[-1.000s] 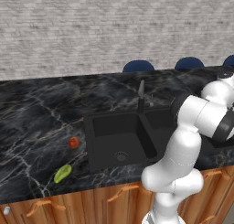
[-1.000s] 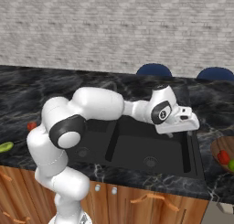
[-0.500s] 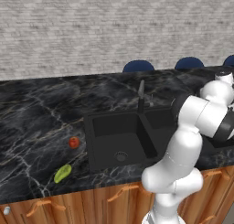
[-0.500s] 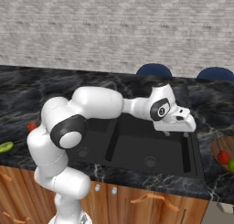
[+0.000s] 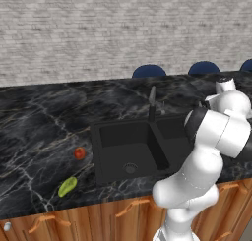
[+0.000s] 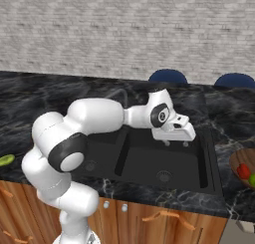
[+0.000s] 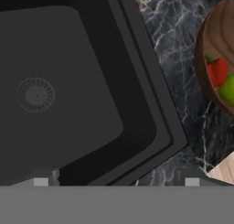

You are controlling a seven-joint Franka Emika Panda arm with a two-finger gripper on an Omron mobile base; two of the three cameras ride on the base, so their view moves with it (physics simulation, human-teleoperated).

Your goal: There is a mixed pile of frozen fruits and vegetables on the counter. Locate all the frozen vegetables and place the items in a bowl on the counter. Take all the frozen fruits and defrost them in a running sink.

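Black marble counter point(image 5: 39, 132) is running under a grey brick wall, and over the sink's point(image 6: 164, 161) right basin the claw point(image 6: 175, 143) is hanging with fingers spread wide, gripping nothing. Just right of the sink, a wooden bowl point(image 7: 218, 45) is holding the red chunk point(image 7: 217, 71) and green ball point(image 7: 227, 89). Just left of the sink, the red-orange ball point(image 5: 79, 153) and yellow-green oblong point(image 5: 67, 186) are lying on the counter.

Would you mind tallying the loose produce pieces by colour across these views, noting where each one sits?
Red-orange ball, on the counter left of the sink: 1
Yellow-green oblong piece, on the counter near its front edge: 1
Red chunk, in the wooden bowl: 1
Green ball, in the wooden bowl: 1
Total: 4
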